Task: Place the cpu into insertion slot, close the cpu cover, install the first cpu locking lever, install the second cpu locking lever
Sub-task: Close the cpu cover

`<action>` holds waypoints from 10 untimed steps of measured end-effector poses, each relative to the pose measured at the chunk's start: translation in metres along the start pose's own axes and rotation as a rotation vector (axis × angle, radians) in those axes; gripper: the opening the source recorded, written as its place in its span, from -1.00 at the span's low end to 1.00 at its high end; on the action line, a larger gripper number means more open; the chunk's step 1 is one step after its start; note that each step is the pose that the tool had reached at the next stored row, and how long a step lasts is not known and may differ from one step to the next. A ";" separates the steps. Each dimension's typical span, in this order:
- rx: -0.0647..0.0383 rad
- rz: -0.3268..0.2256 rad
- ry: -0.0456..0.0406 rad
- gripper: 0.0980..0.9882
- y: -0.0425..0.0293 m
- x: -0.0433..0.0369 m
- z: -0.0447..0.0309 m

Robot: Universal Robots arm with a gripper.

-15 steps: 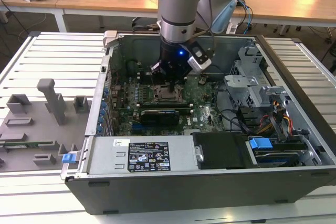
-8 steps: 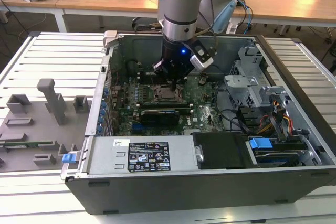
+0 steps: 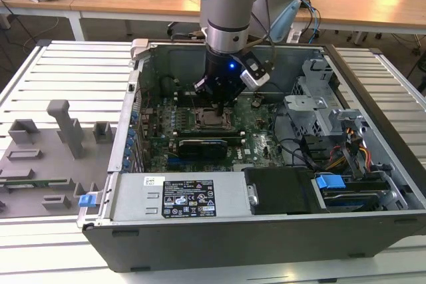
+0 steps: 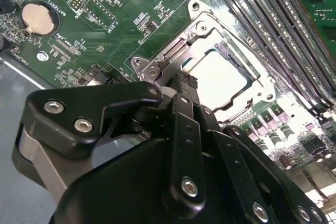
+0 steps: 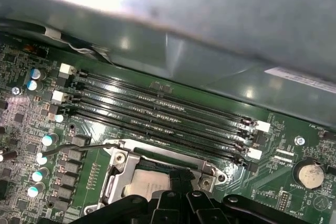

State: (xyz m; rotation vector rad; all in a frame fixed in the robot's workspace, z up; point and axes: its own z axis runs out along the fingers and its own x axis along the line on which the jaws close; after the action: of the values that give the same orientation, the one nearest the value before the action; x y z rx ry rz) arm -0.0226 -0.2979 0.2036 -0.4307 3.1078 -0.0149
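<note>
a: where is the cpu [image 4: 216, 77] being found?

b: it is being seen seated flat in the insertion slot [image 4: 231, 53]. the cpu cover [image 4: 202, 31] is lying lowered over it, and the chip's pale top is showing through the cover's window.

a: and how is the claw being held?

b: the gripper [image 4: 186, 83] is being held clenched, fingertips pressed together, with nothing being grasped between them. its tip is being set at the cover's edge, just beside the chip. whether it is actually touching is not being made out.

a: which step is being worked?

b: placing is being judged done. closing the cover is being judged the step in hand, or only just finished. one thin locking lever [image 5: 79, 148] is being seen jutting from the socket's corner over the motherboard [image 5: 273, 124], near the memory slots [image 5: 157, 111], so it is being judged not yet latched.

a: what is being called for from here?

b: a steady downward press is being judged necessary, confined to the metal frame and off the chip's face. small capacitors [image 5: 47, 140] are standing close to the lever.

a: and farther out?

b: in the exterior view the arm is being seen reaching straight down into the open computer case [image 3: 266, 244].
</note>
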 end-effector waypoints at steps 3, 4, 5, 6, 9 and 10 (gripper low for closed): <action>0.002 0.000 0.0000 -0.98 0.0001 -0.0001 0.0008; 0.003 0.000 0.0004 -0.98 0.0001 -0.0002 0.0008; 0.004 0.000 0.0011 -0.98 0.0000 -0.0004 0.0009; 0.005 0.000 0.0012 -0.98 -0.0002 -0.0010 0.0010; 0.006 0.000 0.0015 -0.98 -0.0005 -0.0019 0.0010; 0.005 0.000 0.0015 -0.98 -0.0006 -0.0019 0.0010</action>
State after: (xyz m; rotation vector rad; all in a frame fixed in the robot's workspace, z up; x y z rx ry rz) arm -0.0206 -0.2980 0.2025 -0.4303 3.1085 -0.0237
